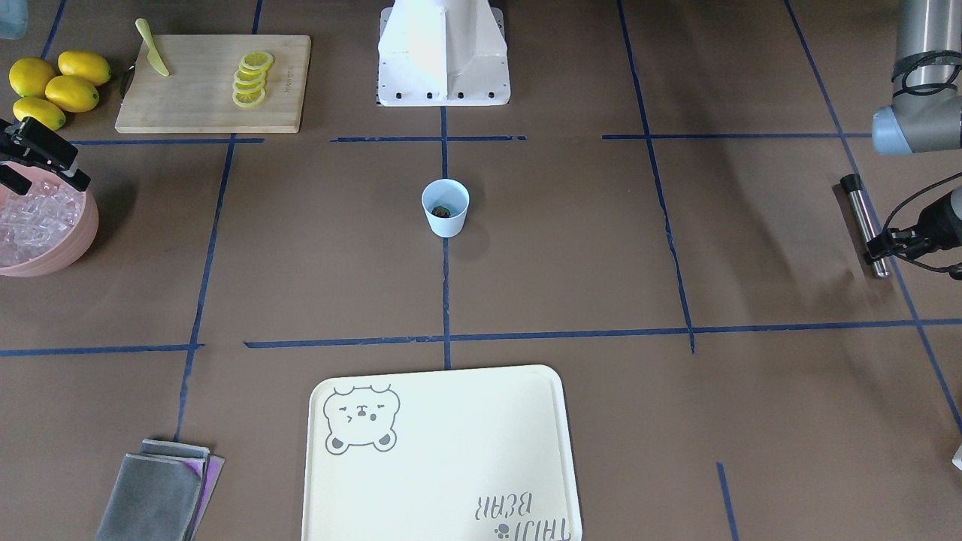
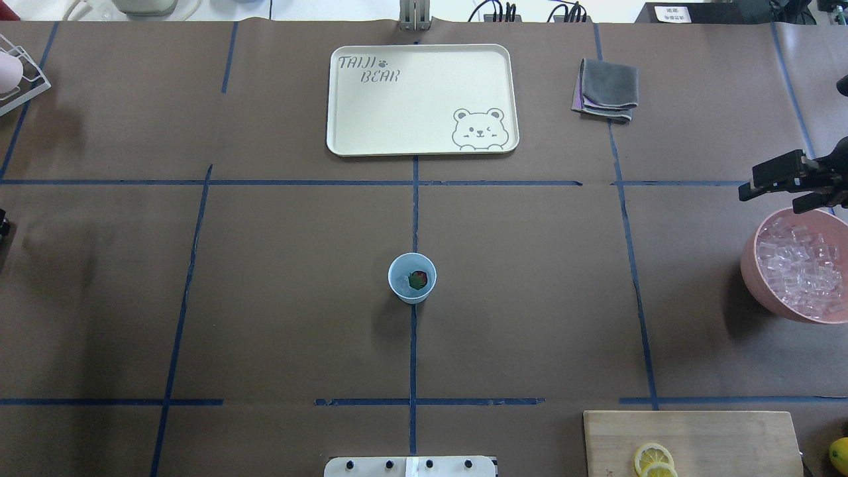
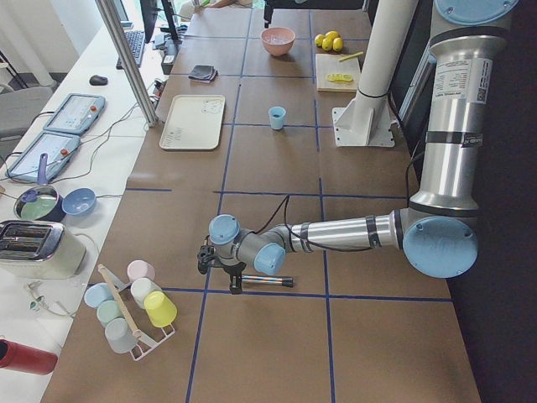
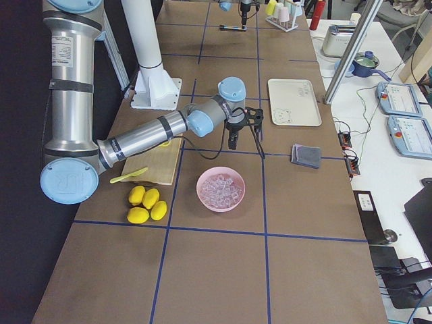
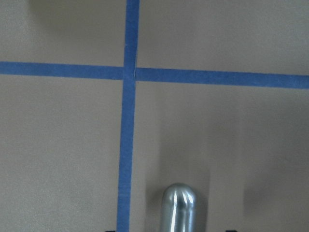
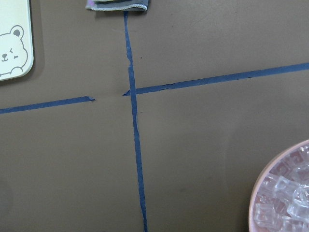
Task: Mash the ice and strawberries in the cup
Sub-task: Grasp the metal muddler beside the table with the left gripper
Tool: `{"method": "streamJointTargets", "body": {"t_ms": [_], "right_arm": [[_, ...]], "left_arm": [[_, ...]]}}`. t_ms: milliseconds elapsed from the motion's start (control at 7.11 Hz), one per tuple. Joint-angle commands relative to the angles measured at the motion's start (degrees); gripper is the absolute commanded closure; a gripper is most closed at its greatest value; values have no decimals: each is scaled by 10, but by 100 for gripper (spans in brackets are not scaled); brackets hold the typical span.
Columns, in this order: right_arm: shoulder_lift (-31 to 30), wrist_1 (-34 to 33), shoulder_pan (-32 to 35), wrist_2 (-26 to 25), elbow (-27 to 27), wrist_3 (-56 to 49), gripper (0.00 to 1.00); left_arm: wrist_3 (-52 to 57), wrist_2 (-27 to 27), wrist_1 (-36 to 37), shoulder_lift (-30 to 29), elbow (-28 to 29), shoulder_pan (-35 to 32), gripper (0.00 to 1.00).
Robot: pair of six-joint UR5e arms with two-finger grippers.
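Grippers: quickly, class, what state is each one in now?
Left gripper: at the metal rod's end; open.
Right gripper: open, holding nothing, beside the pink bowl.

The brown table [image 1: 601, 263] carries the cup [image 1: 445, 225], a tray [image 1: 451, 466], a cutting board [image 1: 195, 98], 4 lemons [image 1: 71, 92], a pink bowl [image 1: 85, 231] and cloths [image 1: 154, 496].

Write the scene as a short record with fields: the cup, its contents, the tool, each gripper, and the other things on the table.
cup: light blue plastic cup, upright at the table centre
contents: one red strawberry
tool: steel muddler, lying flat on the table
left gripper: open, straddling the muddler's end
right gripper: open, empty, near the rim of the pink bowl of ice cubes
others: bear tray, cutting board with lemon slices, whole lemons, folded cloths
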Motion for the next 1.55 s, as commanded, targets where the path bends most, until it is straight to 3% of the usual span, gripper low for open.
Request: {"method": "streamJointTargets", "body": {"t_ms": [0,562,703,984,1125,1266,1406], "right_arm": [[0,0,0,0,1,0,1],[0,0,0,0,0,0,1],[0,0,0,0,0,0,1],[0,0,0,0,0,1,1],[0,0,0,0,0,1,1],[0,0,0,0,0,0,1],[1,0,0,0,1,1,1]], "left_arm": [[0,-3,-11,-1,8,1,19],[1,-3,-23,-1,8,14,21],[2,-4,-24,-1,8,14,32],[5,-3,-24,0,8,14,93],[5,-4,-34,3,8,14,100],[4,-7,-38,3,7,14,100],[-1,-53,-38,-2,-3,14,100]]}}
